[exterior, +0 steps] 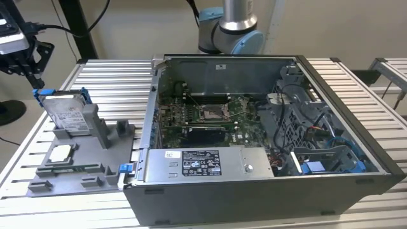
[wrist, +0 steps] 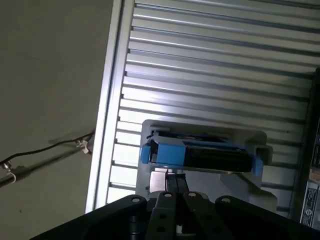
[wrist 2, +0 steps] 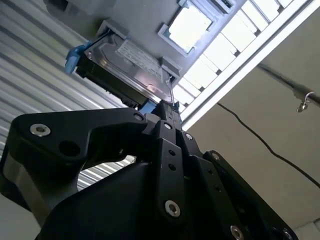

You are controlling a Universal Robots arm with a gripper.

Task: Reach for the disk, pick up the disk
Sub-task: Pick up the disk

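- The disk [exterior: 66, 113] stands on edge, tilted slightly back, in a slot of a grey moulded holder [exterior: 95, 157]. The holder sits near the bench [exterior: 114, 76] edge at the exterior view's left. Propped this way, the disk's upper edge is bare and probably easy to reach from above.
- The end effector [wrist 2: 169, 107] hangs over that upper edge, near it, with no contact that I can see. Its black fingers are clenched together and hold nothing. In both wrist views they line up with the disk's narrow side, which suggests the reach is under way and the grasp has not been made.
- The disk is a flat silver-grey metal slab with a white printed label on its face. A blue plastic bracket [wrist: 165, 152] wraps its edges.
- A small, flat, shiny square chip [exterior: 60, 153] lies in a shallow pocket of the same holder, apart from the disk.
- The bench is ribbed aluminium slats, pale and reflective.
- An open computer case [exterior: 267, 191] of dark grey sheet metal fills the bench's middle. It shows a green motherboard [exterior: 210, 114] and a boxy grey power supply [exterior: 203, 164], well apart from the disk.
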